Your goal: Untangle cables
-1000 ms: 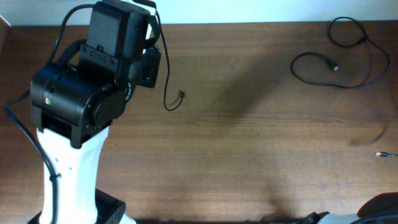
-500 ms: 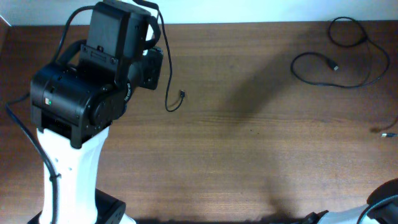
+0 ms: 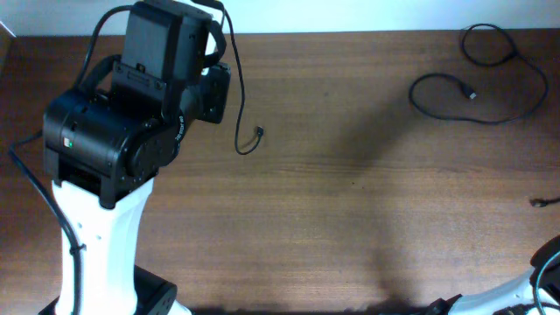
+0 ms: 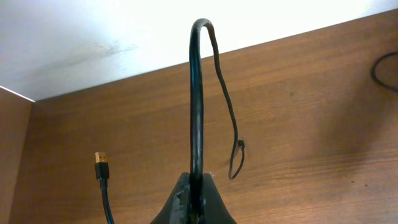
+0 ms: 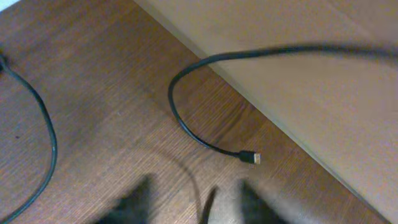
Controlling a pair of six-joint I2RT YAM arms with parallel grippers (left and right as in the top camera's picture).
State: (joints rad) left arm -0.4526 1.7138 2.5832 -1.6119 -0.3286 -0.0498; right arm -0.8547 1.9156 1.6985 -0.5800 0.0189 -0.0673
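Observation:
My left gripper (image 4: 196, 198) is shut on a thick black cable (image 4: 196, 93). The cable arcs up over the jaws, thins, and hangs down to a small plug (image 4: 240, 145) just above the table. From overhead, this cable (image 3: 238, 105) drapes off the left arm and ends at its plug (image 3: 259, 133). A second black cable (image 3: 477, 87) lies in loops at the far right. My right gripper (image 5: 196, 196) is blurred, with its fingers spread apart over the wood. A thin black cable (image 5: 186, 124) with a gold-tipped plug (image 5: 252, 157) hangs just ahead of it.
A cable with a gold USB plug (image 4: 100, 163) hangs at the left of the left wrist view. A small plug (image 3: 542, 202) hangs near the table's right edge. The right arm (image 3: 547, 267) shows only at the bottom right corner. The table's edge (image 5: 280, 124) runs diagonally close to the right gripper.
The right arm has come further into view at the bottom right corner, and the small plug by the right edge has shifted. The left arm's hanging cable end has drifted slightly right.

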